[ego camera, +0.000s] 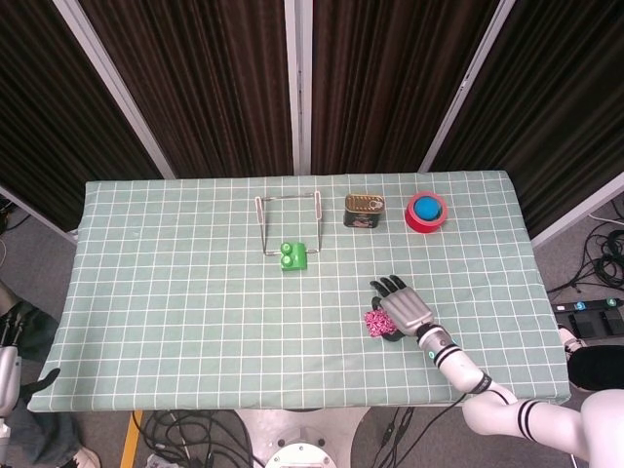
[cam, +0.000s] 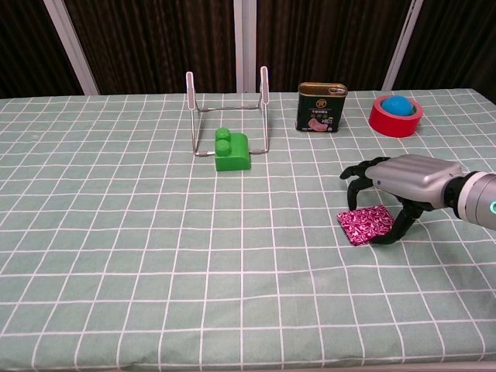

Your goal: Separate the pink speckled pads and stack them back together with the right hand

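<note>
The pink speckled pads lie as one stack on the green checked cloth, right of centre; in the head view most of the stack shows to the left of my right hand. My right hand arches over the stack. Its thumb presses the right edge and its fingertips reach down to the far left corner, pinching the upper pad. The lower pad is almost fully covered. My left hand hangs off the table's left edge, mostly cut off by the frame.
A green block sits in front of a wire rack at the back centre. A dark tin and a red tape roll with a blue ball stand at the back right.
</note>
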Motion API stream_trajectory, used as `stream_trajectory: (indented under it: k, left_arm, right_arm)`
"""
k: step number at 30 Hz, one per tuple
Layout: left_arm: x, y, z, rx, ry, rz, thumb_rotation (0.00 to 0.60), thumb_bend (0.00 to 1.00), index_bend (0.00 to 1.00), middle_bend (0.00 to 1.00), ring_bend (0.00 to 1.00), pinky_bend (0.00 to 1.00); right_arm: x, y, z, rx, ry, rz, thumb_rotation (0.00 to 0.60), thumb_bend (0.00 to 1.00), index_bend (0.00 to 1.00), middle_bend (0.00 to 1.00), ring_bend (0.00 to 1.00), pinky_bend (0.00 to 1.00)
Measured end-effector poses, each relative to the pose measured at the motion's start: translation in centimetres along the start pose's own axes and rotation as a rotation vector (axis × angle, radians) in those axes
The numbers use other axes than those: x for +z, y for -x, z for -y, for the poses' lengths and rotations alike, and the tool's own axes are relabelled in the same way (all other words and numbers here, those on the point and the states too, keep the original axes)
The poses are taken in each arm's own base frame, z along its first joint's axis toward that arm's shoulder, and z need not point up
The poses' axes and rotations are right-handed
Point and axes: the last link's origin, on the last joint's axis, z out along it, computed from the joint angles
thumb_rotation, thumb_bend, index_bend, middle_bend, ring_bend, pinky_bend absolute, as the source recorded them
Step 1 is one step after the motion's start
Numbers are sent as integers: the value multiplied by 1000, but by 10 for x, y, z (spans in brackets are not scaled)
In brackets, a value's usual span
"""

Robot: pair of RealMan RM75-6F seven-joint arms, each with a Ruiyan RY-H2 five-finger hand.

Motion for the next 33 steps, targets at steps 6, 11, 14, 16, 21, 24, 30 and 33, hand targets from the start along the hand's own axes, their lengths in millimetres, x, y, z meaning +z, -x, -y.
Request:
stream_trajectory:
  k: [6,11,14,16,21,24,30,33]
  left_arm:
    - [0,0,0,1,2,-2,600,32,176,150,116,128]
    - [1,0,-1,2,3,0,600,32,176,150,116,128]
    - [1,0,-1,1,4,-2,600,32,176,150,116,128]
    - [1,0,-1,1,4,-3,600,32,176,150,116,128]
    - [1,0,-1,-2,5,-2,600,32,176,150,116,128]
    - [1,0,0,-3,6,-2,600,32,176,150,116,128]
    - [4,1,-3,-12,13,-3,600,32,176,150,116,127]
    - [6,1,-5,-17,19,-8,600,32,176,150,116,128]
  right_arm:
    - [-1,2,-2,3,5,2,514,124,339,55,0,0]
    - [-3,4,-3,5,9,3,515,124,323,54,0,0]
    - [-4,3,-3,10,11,-1,510,122,302,53,0,0]
    - [-6,2,-4,18,13,-7,499,124,283,51,0,0]
    - [-13,-9,-11,60,34,-58,494,123,270,51,0,0]
    - [-24,-20,-22,85,68,-115,497,122,270,51,0,0]
    - [-68,-42,-55,112,171,-248,502,122,236,49,0,0]
    - [-98,-48,-69,119,225,-314,500,124,215,40,0,0]
